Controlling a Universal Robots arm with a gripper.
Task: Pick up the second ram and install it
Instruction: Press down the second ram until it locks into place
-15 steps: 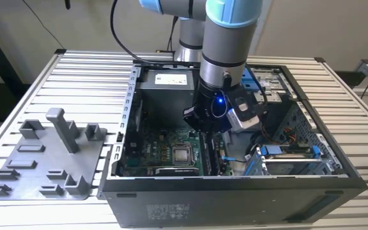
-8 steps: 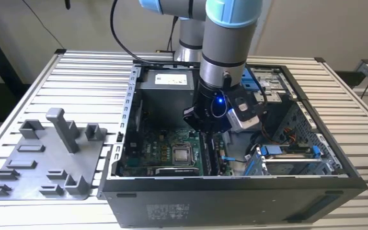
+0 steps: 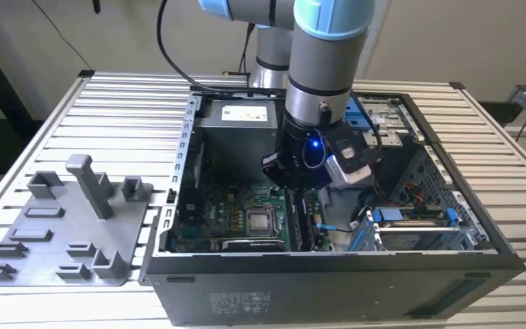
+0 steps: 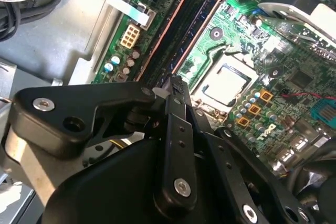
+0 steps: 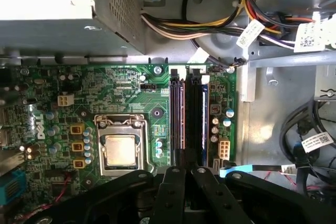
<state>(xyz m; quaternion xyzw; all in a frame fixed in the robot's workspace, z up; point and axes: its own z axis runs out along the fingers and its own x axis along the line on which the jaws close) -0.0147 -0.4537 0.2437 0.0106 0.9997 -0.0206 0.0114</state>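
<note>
The black jaws [image 5: 184,174] hang inside the open black metal computer case [image 3: 336,264], pressed together over the long dark memory stick [image 5: 196,114], lined up with its slot for seating.

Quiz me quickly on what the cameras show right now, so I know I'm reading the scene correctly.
1. True or false: the gripper hangs over the grey fixture on the table.
2. In the exterior view, the processor lies: A) on the exterior view's right of the memory slots; B) on the exterior view's left of them; C) outside the computer case.
3. What is the tallest part of the grey fixture?

Key: 1 false, it is inside the case, over the memory slots. 2 B. 3 the upright post.
</note>
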